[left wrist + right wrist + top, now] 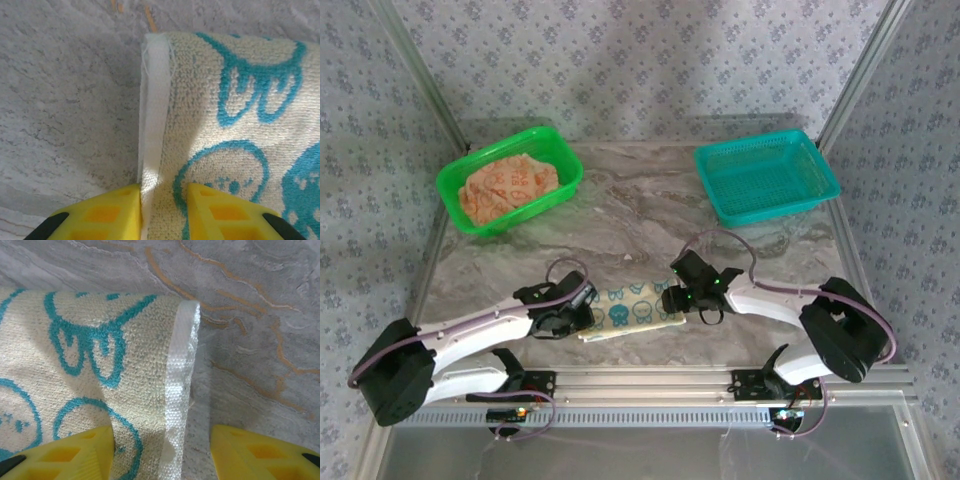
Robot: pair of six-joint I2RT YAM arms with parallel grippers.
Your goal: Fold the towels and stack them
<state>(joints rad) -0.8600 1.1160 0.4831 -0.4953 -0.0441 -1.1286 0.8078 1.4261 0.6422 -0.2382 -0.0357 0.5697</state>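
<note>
Top external: folded cream towel point(630, 312), teal figures

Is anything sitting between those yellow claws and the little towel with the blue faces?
Nothing visible. The towel lies on the table, and each of its ends sits right between a gripper's fingers: the left gripper at one hem, the right gripper at the other.

Both arms extended inward, low, wrists pitched down. Left gripper point(164, 192): fingers close together. Right gripper point(162, 437): fingers spread wide.
</note>
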